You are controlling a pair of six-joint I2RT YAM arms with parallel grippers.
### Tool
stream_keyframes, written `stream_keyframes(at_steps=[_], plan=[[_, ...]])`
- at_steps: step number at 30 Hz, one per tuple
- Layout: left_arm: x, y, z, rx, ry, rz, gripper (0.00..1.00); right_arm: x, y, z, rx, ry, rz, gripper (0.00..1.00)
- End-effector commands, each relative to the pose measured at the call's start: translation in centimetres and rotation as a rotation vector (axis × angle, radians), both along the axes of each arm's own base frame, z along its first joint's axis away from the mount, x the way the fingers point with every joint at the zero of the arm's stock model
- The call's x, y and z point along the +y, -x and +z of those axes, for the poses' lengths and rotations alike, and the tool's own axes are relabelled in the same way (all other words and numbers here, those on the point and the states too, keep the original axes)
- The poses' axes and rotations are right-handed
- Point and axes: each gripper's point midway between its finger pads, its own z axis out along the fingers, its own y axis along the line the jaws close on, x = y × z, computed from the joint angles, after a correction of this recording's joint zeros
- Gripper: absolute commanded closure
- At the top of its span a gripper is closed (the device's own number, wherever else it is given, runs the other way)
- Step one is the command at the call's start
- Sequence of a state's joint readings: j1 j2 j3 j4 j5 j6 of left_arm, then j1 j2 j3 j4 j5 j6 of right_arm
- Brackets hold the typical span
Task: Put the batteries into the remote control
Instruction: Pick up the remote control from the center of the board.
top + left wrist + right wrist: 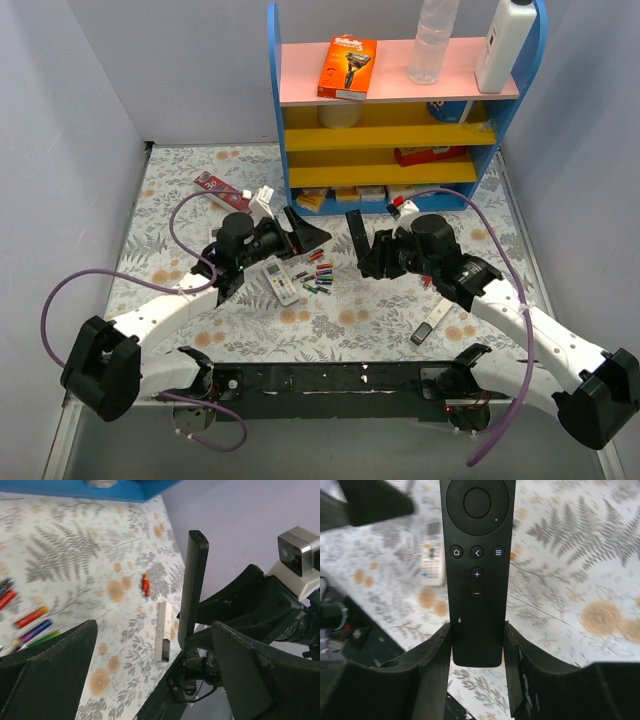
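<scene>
Since the batteries (pixel 316 272) lie loose at the middle of the surface (pixel 170 215), I have the right claw (pixel 477 640) clamped on the lower end of the black remote (pixel 477 555). It stands upright, seemingly presented to the left claw (pixel 292 245), spread wide nearby.

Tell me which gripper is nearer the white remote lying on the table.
Left. The left gripper, open, is just beyond the white remote; the right gripper, jaws shut on the black remote, is farther off to its right, past the batteries.
</scene>
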State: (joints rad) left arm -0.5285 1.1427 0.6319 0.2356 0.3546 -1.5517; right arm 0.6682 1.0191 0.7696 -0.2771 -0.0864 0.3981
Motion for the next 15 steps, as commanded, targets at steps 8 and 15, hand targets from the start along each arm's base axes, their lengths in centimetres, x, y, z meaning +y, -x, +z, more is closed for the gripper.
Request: stream_keyframes(at_steps=[8, 15], plan=[[-6.0, 2.0, 8.2, -0.326, 0.204, -0.177, 0.02, 3.5, 3.8, 6.9, -0.131, -0.274, 0.284, 0.92], [-5.8, 3.0, 8.5, -0.361, 0.246, -0.192, 0.02, 4.5, 5.4, 9.0, -0.151, -0.393, 0.368, 0.92]])
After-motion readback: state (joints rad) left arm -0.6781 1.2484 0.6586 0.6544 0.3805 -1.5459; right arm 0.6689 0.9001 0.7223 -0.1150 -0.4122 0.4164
